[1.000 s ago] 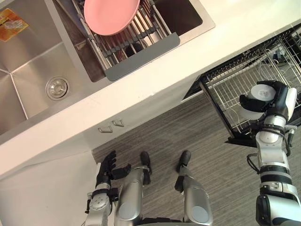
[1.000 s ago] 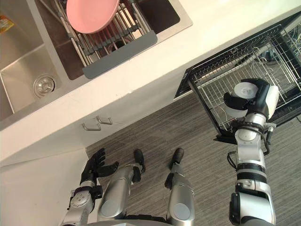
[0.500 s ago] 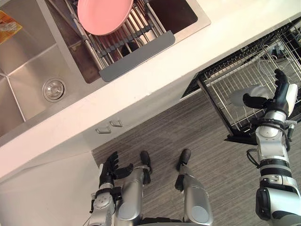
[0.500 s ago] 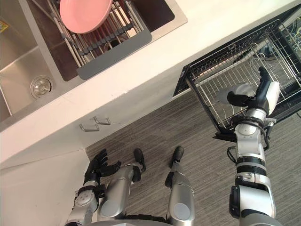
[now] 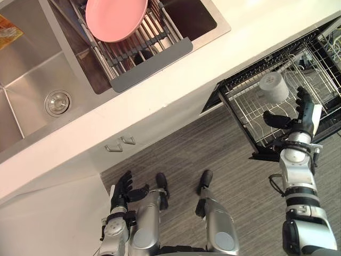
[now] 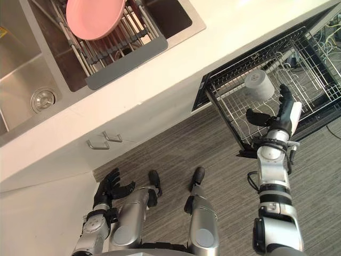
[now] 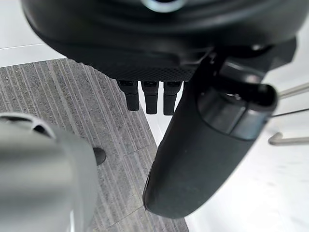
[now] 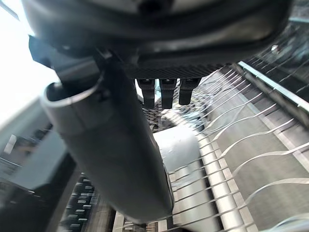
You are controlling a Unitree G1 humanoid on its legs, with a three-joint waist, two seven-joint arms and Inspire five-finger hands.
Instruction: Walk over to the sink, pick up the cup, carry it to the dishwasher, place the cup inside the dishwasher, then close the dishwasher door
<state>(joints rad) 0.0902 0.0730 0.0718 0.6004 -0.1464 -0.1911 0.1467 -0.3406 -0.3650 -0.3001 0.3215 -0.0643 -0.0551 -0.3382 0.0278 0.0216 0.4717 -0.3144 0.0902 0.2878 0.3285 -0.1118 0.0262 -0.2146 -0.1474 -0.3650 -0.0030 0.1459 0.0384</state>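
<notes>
A grey cup (image 5: 274, 87) lies mouth-down in the pulled-out wire rack (image 5: 250, 114) of the dishwasher, beneath the white counter. My right hand (image 5: 300, 114) hovers just in front of the cup with straight fingers and thumb spread, holding nothing. The same cup (image 6: 259, 85) and right hand (image 6: 280, 114) appear in the right eye view, clearly apart. Past the right hand's fingers (image 8: 166, 92) the rack wires show close up. My left hand (image 5: 125, 189) hangs low beside the cabinet, fingers relaxed (image 7: 150, 96).
The white counter (image 5: 176, 85) runs diagonally, with a steel sink (image 5: 37, 80) set into it. A pink plate (image 5: 114, 18) rests on a drying rack (image 5: 149, 50) over the sink. Cabinet handles (image 5: 120, 144) sit below the counter. Grey wood floor (image 5: 213, 149) stretches ahead of the rack.
My right hand let go of the cup, which now lies in the rack. The hand opened and drew back slightly. The camera has shifted a little.
</notes>
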